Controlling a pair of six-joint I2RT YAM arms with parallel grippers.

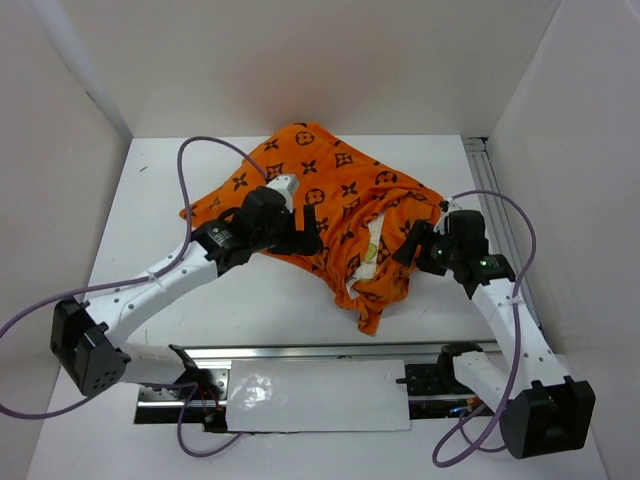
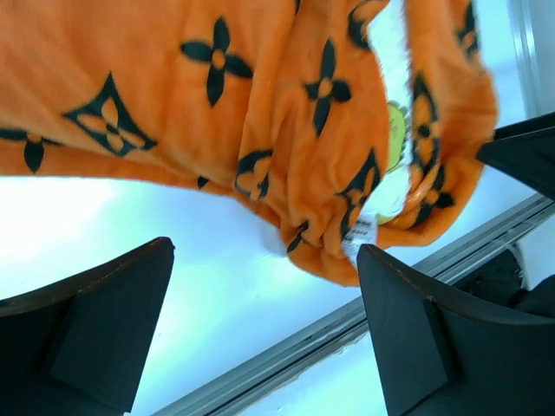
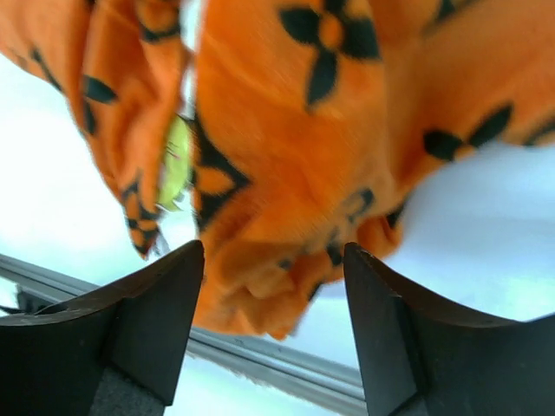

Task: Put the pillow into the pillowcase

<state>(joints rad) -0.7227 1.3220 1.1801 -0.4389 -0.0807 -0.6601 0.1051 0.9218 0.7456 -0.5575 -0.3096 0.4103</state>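
Note:
The orange pillowcase (image 1: 320,170) with dark flower motifs lies crumpled and bulging at the table's middle. Only a sliver of the pillow (image 1: 368,262) shows at its front opening, white with a yellow-green edge. The left wrist view shows that edge of the pillow (image 2: 396,134) inside the pillowcase (image 2: 173,78). My left gripper (image 1: 308,230) hovers over the cloth's left front and stands open (image 2: 264,251), nothing between its fingers. My right gripper (image 1: 410,245) is open (image 3: 273,251) at the right front, the pillowcase (image 3: 286,130) lying below its empty fingers, the pillow (image 3: 176,160) peeking out beside it.
A metal rail (image 1: 300,352) and a white plate (image 1: 320,395) run along the near edge between the arm bases. Another rail (image 1: 495,190) lines the right side. White walls close in the table on three sides. Purple cables loop from both arms.

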